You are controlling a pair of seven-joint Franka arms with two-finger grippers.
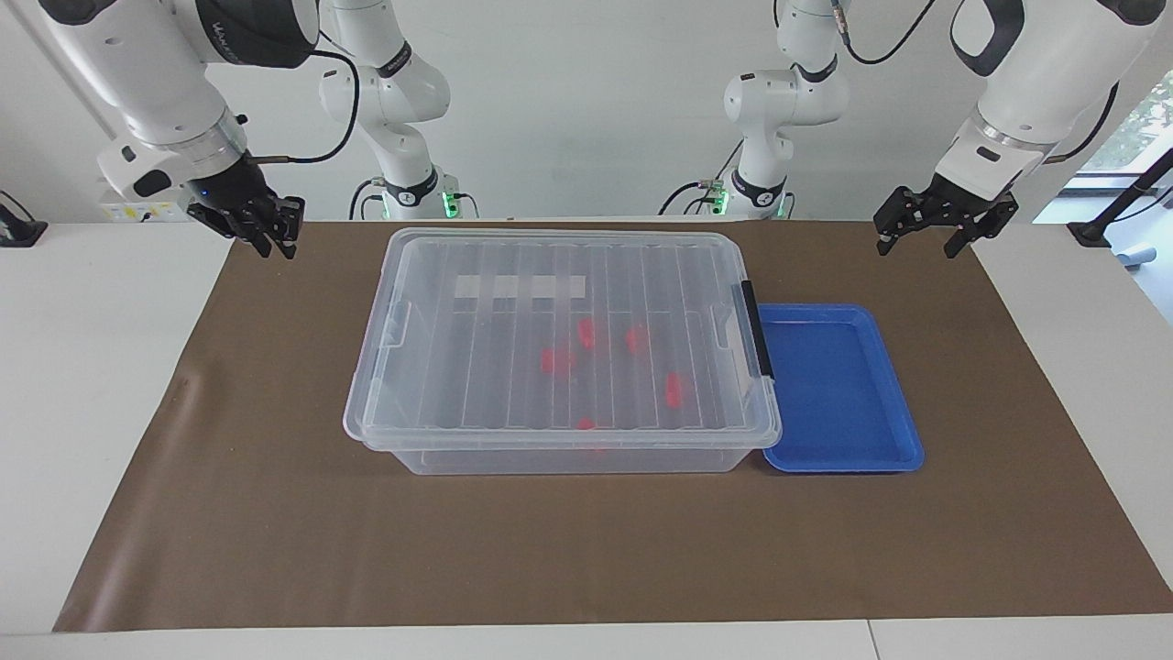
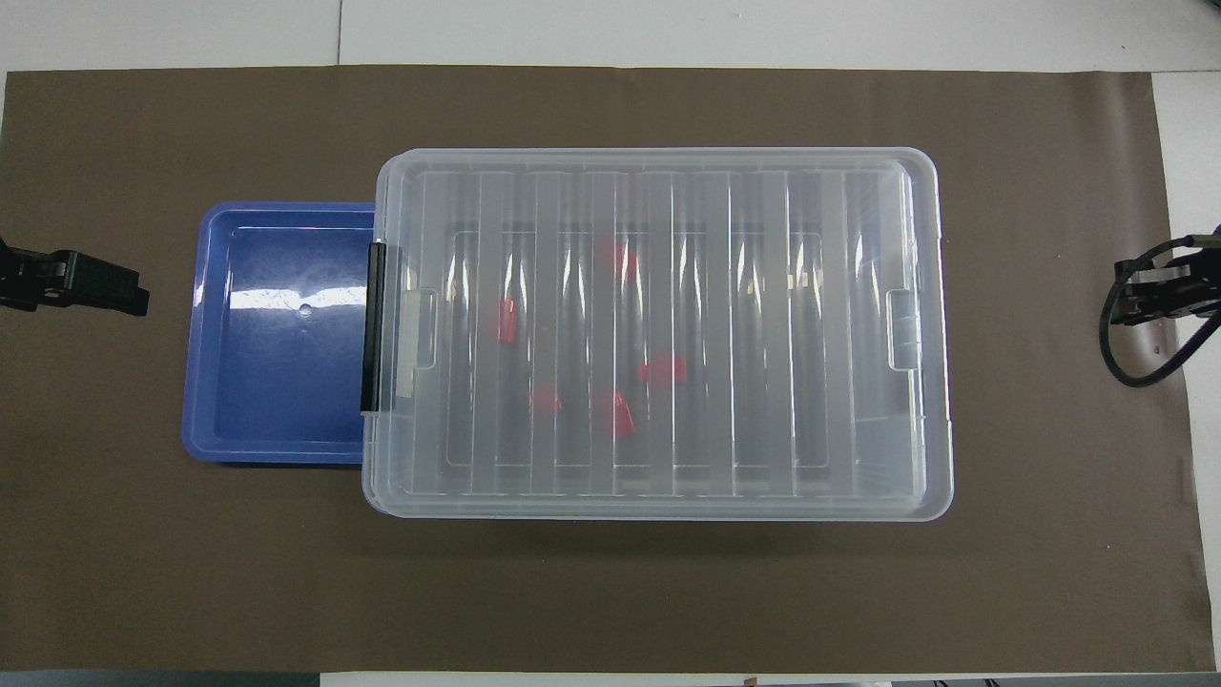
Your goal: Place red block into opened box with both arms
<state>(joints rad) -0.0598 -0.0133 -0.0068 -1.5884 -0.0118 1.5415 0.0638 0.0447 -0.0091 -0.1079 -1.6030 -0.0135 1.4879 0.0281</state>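
Note:
The box (image 1: 513,275) (image 2: 858,334) stands mid-mat with its ribbed clear lid lying flat on top. Through the lid I see several red blocks (image 1: 586,332) (image 2: 662,369) on the box floor. A black clip handle (image 1: 757,330) runs along the end toward the left arm. My right gripper (image 1: 278,246) (image 2: 1145,291) hangs in the air over the mat's edge at the right arm's end, well clear of the box, fingertips slightly apart and holding nothing. My left gripper (image 1: 918,246) (image 2: 114,286) waits open and raised over the mat's edge at the left arm's end.
A shallow blue tray (image 1: 903,431) (image 2: 205,382) lies against the box's handle end and holds nothing. Brown paper (image 1: 275,532) covers the table under everything. A black cable (image 2: 1135,372) loops below the right gripper.

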